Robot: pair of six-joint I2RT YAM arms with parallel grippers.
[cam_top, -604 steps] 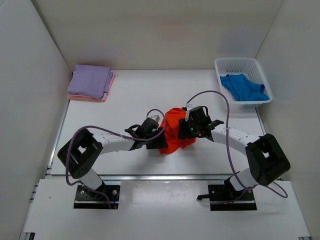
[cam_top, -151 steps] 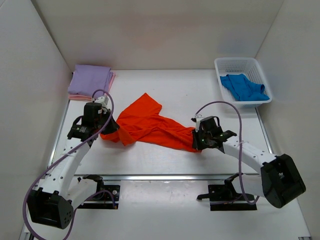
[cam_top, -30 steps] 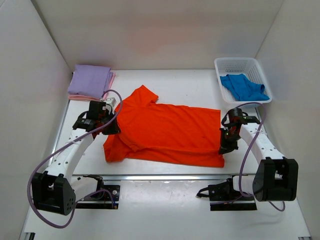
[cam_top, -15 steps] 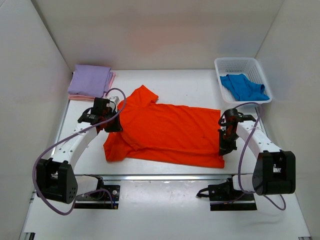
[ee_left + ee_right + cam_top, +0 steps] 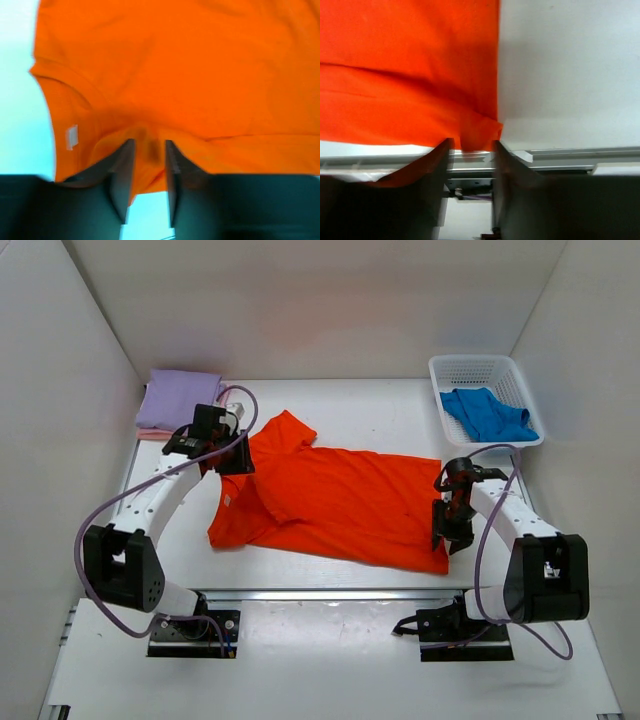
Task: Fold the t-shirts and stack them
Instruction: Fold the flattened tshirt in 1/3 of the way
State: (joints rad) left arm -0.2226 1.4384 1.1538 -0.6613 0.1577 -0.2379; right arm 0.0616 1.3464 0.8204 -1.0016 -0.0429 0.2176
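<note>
White surface [image 5: 370, 410] enclosed by plain white walls [image 5: 300, 310]. The orange t-shirt [image 5: 340, 505] lies spread at centre. The left hand [image 5: 235, 462] is open and empty above it, and the right hand [image 5: 447, 538] is open near its lower-right hem corner. Upper left: lavender t-shirt [image 5: 178, 398] folded atop pink t-shirt [image 5: 148, 431]. Upper right: blue t-shirt [image 5: 487, 415] in the basket [image 5: 480, 367].

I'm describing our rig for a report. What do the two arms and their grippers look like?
Both the left arm and right arm have white links with bulky black joint housings. A lavender cable loops loosely along each. The left gripper and right gripper have dark flat fingers. No markings are legible.
</note>
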